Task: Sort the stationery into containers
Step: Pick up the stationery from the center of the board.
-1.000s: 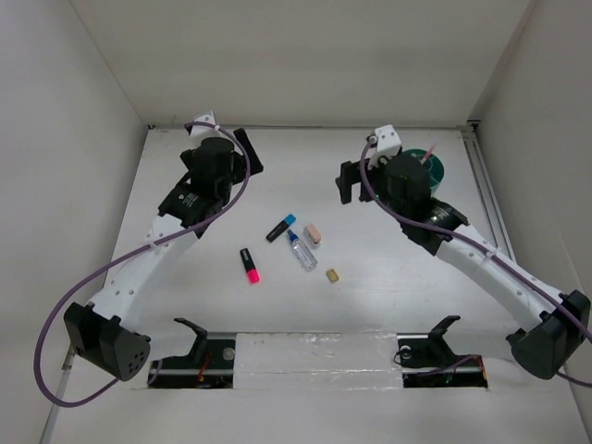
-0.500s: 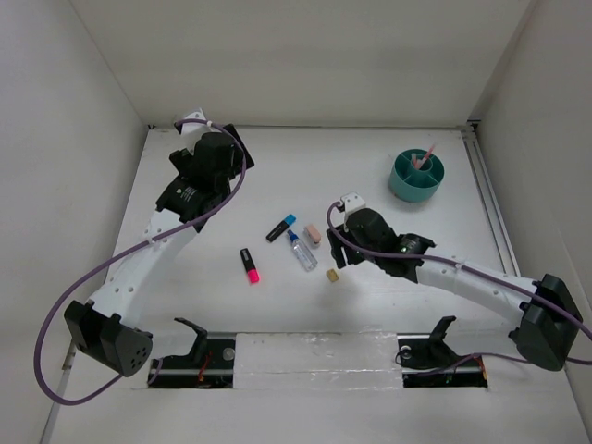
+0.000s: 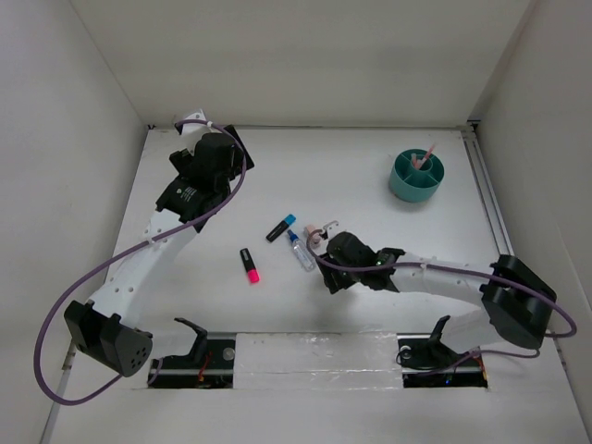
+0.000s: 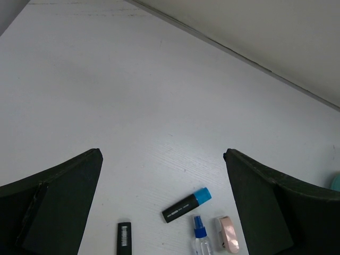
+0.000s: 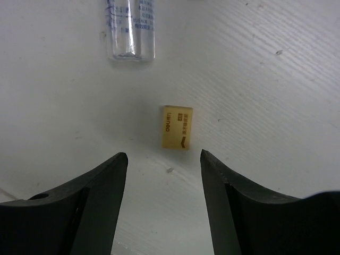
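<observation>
Right tool [image 5: 162, 163] sits low over the tiny tan block [image 5: 177, 128], jaws apart, gripping nothing. Left tool [image 4: 162, 154] is wide open and empty, near the desk's far-left corner.

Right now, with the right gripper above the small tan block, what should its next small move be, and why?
Probably ease the right gripper forward and down, then close: the tan block lies flat, untouched, just ahead of its parted fingers, roughly centred on the gap.

High rear overview, right wrist close, left farther, sharing bottle [image 5: 131, 26]
</observation>
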You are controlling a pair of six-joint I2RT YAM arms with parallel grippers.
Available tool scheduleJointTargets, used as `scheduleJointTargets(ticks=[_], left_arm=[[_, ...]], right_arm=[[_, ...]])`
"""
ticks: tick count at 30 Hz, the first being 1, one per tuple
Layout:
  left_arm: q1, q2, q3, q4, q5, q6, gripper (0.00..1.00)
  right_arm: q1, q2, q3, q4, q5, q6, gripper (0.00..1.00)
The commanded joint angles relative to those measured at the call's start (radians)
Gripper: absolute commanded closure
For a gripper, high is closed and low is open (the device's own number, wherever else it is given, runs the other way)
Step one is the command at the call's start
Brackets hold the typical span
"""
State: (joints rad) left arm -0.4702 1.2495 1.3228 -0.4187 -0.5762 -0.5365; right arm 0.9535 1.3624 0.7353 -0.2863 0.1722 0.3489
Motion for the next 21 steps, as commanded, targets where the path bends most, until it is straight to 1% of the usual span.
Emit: scheduleJointTargets(ticks=[1,6,15,21], left_arm=[[-0.001,-0.025,0.038,0.000,-0.007,0.007,0.00],[-0.001,-0.025,0.038,0.000,0.003,0.007,0.00],[-0.001,-0.025,0.038,0.000,0.012,0.017,0.00],[-0.001,-0.025,0.038,0.009,0.012,0.017,0.00]], right_arm=[[0.016,0.061,0.018,0.070,0.004,0.027,0.37],[0.016,0.109,0.045,0.079,0.052,0.018,0.38],[-0.004,0.201,0.076,0.124,0.032,-0.013,0.41],[-0.004,0.231,0.087,0.115,0.032,-0.013,0.52]])
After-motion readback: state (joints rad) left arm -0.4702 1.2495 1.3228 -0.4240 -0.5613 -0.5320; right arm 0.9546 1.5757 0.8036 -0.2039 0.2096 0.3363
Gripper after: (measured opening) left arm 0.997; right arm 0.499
